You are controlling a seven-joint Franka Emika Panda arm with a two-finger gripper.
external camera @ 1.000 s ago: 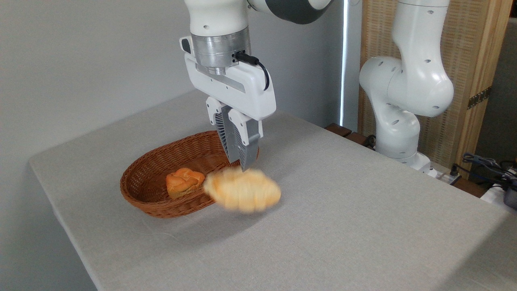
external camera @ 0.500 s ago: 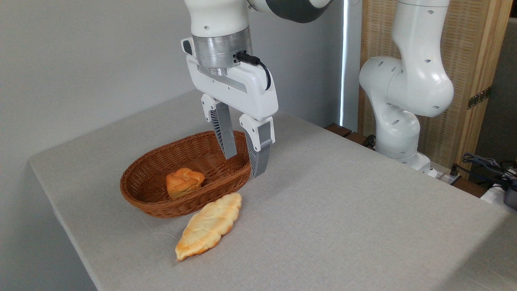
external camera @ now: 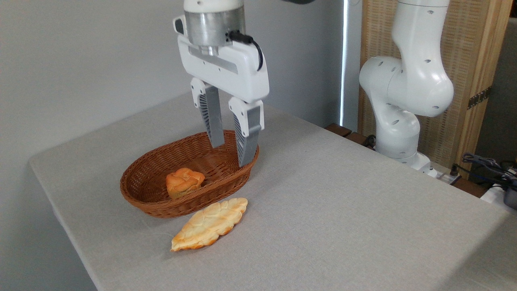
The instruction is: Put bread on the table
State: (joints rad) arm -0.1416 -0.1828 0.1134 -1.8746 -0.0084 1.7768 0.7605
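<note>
Both fingers [external camera: 214, 121] of the gripper [external camera: 231, 155] were apart and held nothing, and the bread [external camera: 210, 223] lay flat on the table [external camera: 343, 210] beside the basket [external camera: 149, 202], so the job looked done.

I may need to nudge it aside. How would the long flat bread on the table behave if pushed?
The bread lies flat on the cloth-like table, so it would probably slide or pivot, not roll. Its thin, scored, browned edges look crumbly. It seems light. The open tool hangs above, apart.
</note>
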